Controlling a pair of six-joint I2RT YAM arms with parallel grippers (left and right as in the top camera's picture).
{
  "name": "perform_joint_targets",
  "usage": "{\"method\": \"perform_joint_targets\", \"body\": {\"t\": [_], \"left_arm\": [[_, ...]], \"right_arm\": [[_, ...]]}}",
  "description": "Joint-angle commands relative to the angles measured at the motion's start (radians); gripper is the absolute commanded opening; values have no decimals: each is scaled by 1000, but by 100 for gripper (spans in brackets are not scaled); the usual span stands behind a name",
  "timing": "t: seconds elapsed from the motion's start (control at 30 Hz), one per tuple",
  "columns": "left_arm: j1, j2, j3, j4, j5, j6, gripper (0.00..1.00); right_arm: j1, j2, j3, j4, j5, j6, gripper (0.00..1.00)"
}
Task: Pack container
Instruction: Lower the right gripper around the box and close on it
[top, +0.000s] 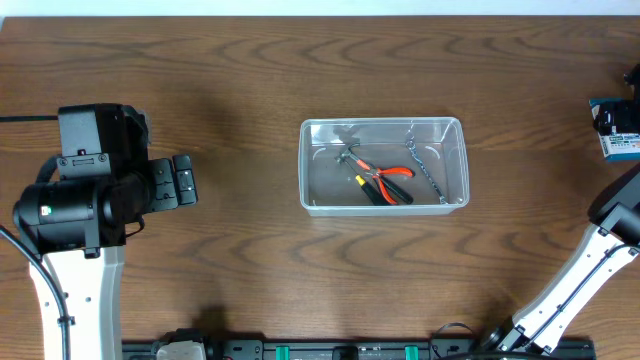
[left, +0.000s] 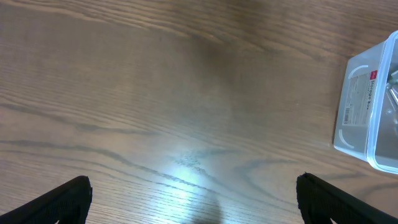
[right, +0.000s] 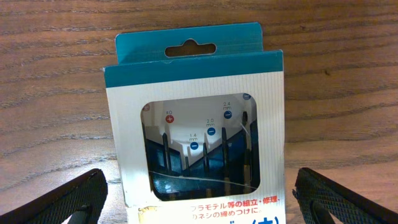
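The container (top: 322, 192) is a clear plastic tub at the table's centre. It holds red-handled pliers (top: 392, 181), a small dark tool (top: 347, 155) and a metal chain-like piece (top: 428, 168). Its corner with a label shows in the left wrist view (left: 364, 106). My left gripper (top: 185, 182) is open and empty over bare wood (left: 196, 202), well left of the tub. My right gripper (right: 202, 199) is open at the far right, with its fingers on either side of a blue-and-white box of small screwdrivers (right: 196, 106) lying on the table.
The blue-and-white box (top: 620, 135) lies at the table's right edge, far from the tub. The right arm (top: 600, 250) reaches up from the front right. The left arm's base (top: 70, 210) stands at the front left.
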Motion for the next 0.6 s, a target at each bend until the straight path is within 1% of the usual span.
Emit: {"method": "perform_joint_targets", "body": {"t": [0.0, 0.17, 0.4, 0.57], "left_arm": [[5, 5, 3, -3, -8, -10, 98], [5, 5, 3, -3, -8, -9, 98], [5, 5, 3, -3, -8, -10, 98], [5, 5, 3, -3, -8, -10, 98]], "right_arm": [[-11, 12, -4, -5, -12, 14, 99], [-13, 12, -32, -4, -11, 14, 99], [-19, 12, -117, 26, -10, 13, 99], [-19, 12, -127, 31, -11, 14, 99]]}}
